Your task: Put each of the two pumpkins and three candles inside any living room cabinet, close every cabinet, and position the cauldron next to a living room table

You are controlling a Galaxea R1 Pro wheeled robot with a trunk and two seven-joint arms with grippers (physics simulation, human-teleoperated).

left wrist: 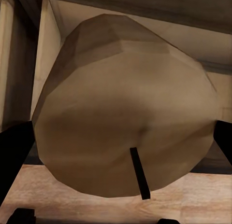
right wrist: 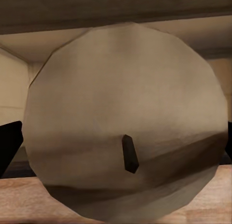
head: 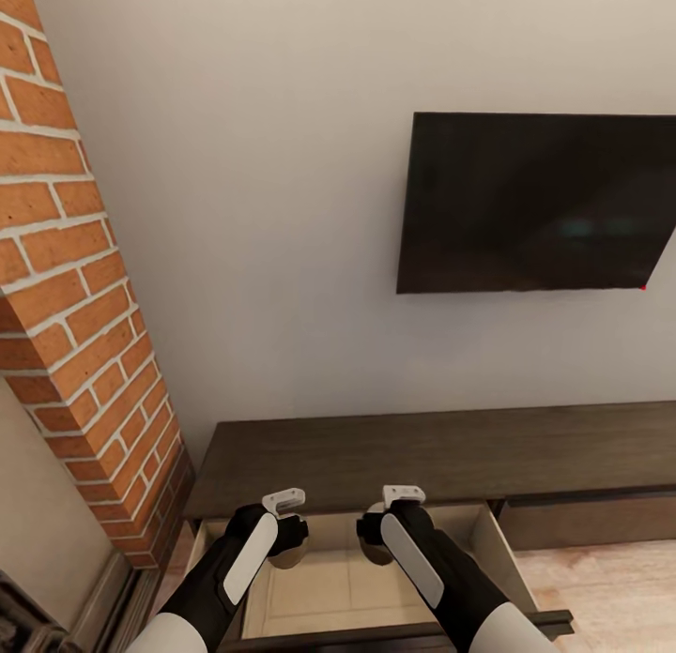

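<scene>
The dark brown cabinet (head: 422,451) runs along the wall, with one drawer (head: 347,587) pulled out towards me, its pale beige inside showing. Both of my grippers hang over this drawer. My left gripper (head: 286,539) is shut on a tan candle (head: 287,555); in the left wrist view that candle (left wrist: 116,103) looms large, wick end facing the camera, between black fingers (left wrist: 14,154). My right gripper (head: 379,533) is shut on a second candle (head: 377,550), whose round end (right wrist: 125,98) sits over the drawer's rim. The pumpkins, the third candle and the cauldron are out of view.
A red brick column (head: 66,287) stands close on the left, beside the cabinet's end. A black TV (head: 535,203) hangs on the wall above the cabinet. Right of the open drawer is a closed drawer front (head: 587,522), with light wood floor (head: 601,587) below it.
</scene>
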